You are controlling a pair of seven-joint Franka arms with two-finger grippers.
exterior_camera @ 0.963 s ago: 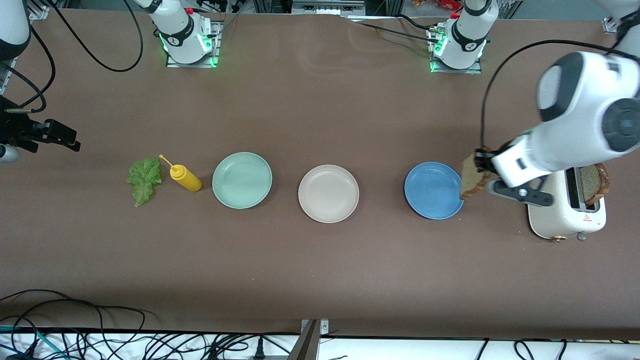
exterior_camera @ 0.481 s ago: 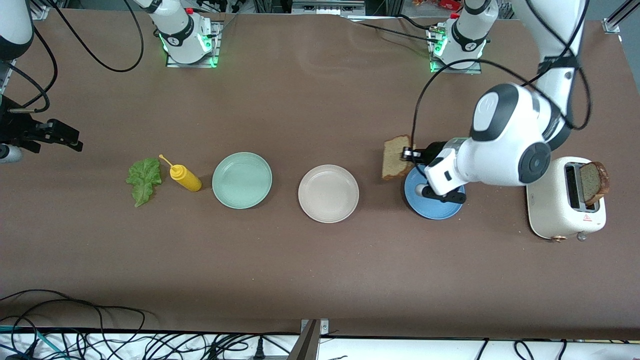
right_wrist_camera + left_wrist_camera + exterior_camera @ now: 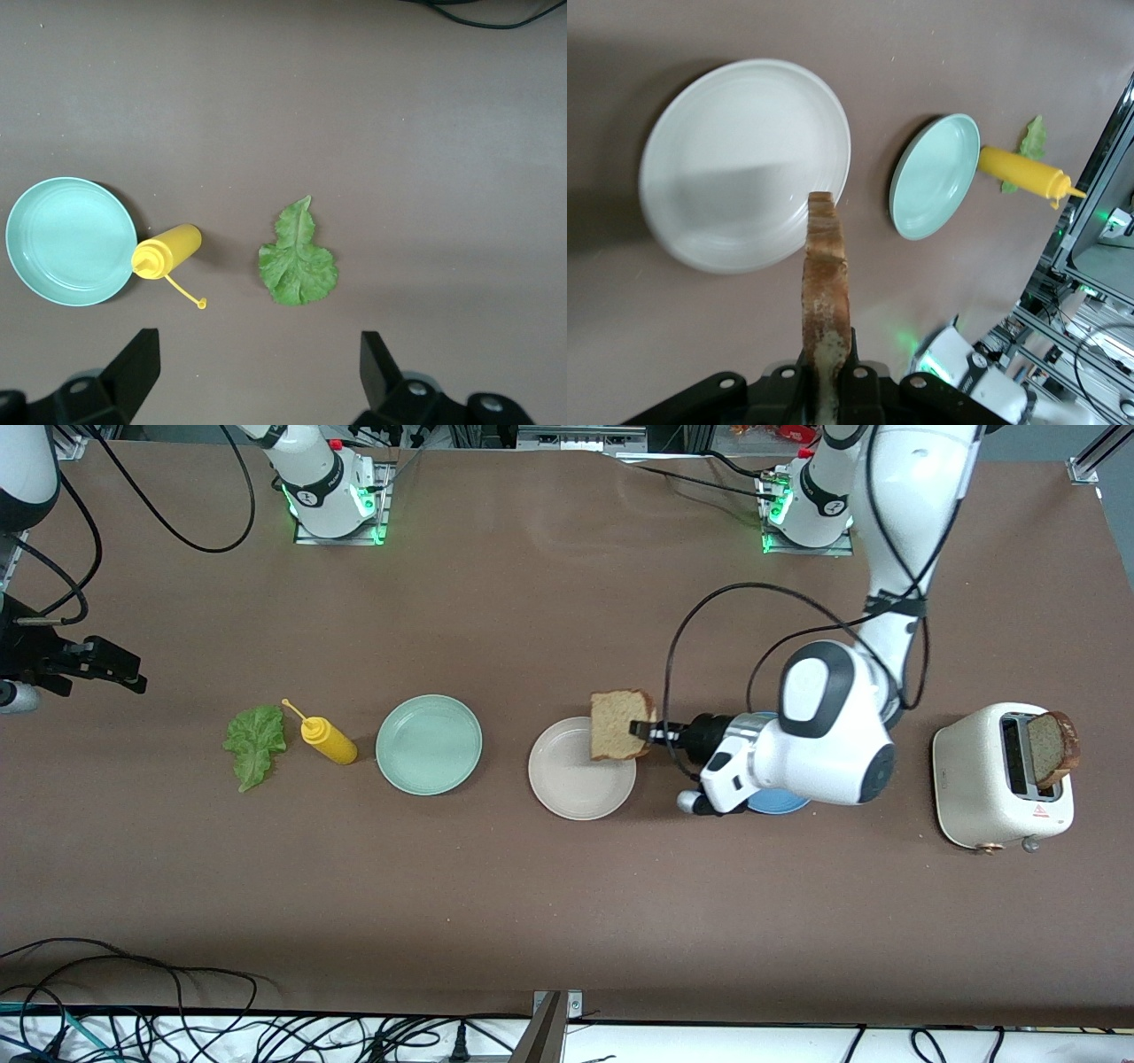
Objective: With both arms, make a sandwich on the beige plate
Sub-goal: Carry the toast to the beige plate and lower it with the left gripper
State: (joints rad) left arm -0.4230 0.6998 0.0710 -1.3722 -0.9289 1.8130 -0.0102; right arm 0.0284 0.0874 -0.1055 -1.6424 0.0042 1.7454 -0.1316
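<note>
**Bread slice carried from toaster to beige plate**

We see the waiting right gripper [image 3: 252, 376] spread wide above the lettuce leaf [image 3: 298, 257]. Our left gripper [image 3: 645, 732] clamps the bread slice [image 3: 618, 724] on edge over the beige plate [image 3: 571, 784] rim.

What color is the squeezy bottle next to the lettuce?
Yellow. The squeeze bottle beside the lettuce leaf shows best in the right wrist view.
</note>
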